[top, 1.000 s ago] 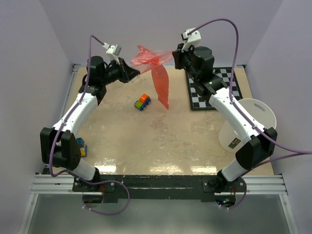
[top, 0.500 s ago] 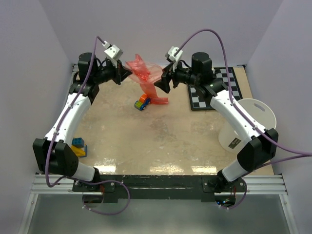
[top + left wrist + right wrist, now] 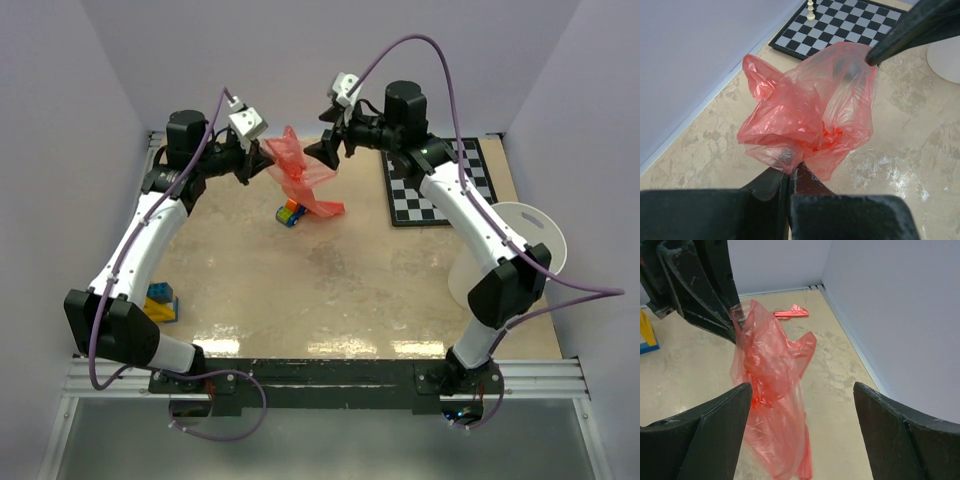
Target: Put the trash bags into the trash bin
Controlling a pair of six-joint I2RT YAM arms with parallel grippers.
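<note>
The trash bag (image 3: 303, 180) is a crumpled translucent red-pink film hanging over the far middle of the table. My left gripper (image 3: 263, 160) is shut on its left edge; in the left wrist view the fingertips (image 3: 790, 172) pinch a fold of the bag (image 3: 810, 120). My right gripper (image 3: 322, 155) stands open just right of the bag's top. From the right wrist its jaws (image 3: 802, 387) are wide apart, and the bag (image 3: 770, 375) hangs by its left finger, ungripped. The trash bin (image 3: 540, 225), a white bucket, sits at the right, partly behind the right arm.
A colourful toy car (image 3: 291, 212) lies under the hanging bag. A checkerboard (image 3: 440, 190) is at the far right, next to the bin. Yellow and blue blocks (image 3: 160, 300) sit by the left arm. A small solid red piece (image 3: 791, 313) lies near the back wall.
My right gripper has opened and let go of the bag. The bag, earlier stretched between both grippers, now hangs bunched from the left one. Both grippers have moved closer together.
</note>
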